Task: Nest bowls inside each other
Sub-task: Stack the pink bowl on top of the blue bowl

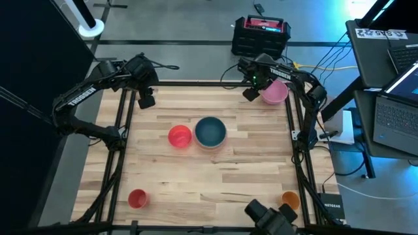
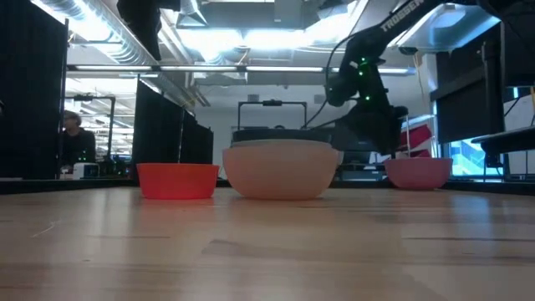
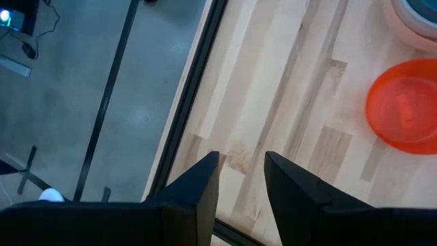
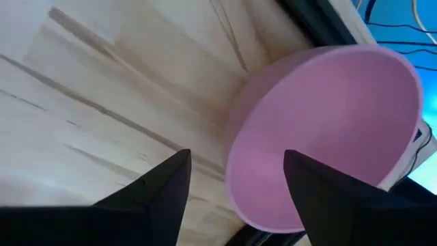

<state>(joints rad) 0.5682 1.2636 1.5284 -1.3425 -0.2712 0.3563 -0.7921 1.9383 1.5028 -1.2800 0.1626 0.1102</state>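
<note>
A pink bowl (image 1: pixel 275 92) (image 4: pixel 328 130) (image 2: pixel 418 173) sits on its base at the table's far right corner. My right gripper (image 1: pixel 252 93) (image 4: pixel 235 160) (image 2: pixel 383 138) hovers open just above its rim, one finger over the bowl's hollow and one outside; I see no touch. At mid-table a red bowl (image 1: pixel 179 136) (image 2: pixel 177 180) (image 3: pixel 404 106) stands beside a teal bowl (image 1: pixel 210 131) nested in a pale bowl (image 2: pixel 280 170). My left gripper (image 1: pixel 145 99) (image 3: pixel 240 158) waits open and holding nothing above the far left corner.
A small red bowl (image 1: pixel 137 198) stands near the front left and a small orange bowl (image 1: pixel 290 199) near the front right. A black frame rail (image 1: pixel 297 140) borders the wooden table (image 1: pixel 215 176). Laptops and cables lie beyond the right edge.
</note>
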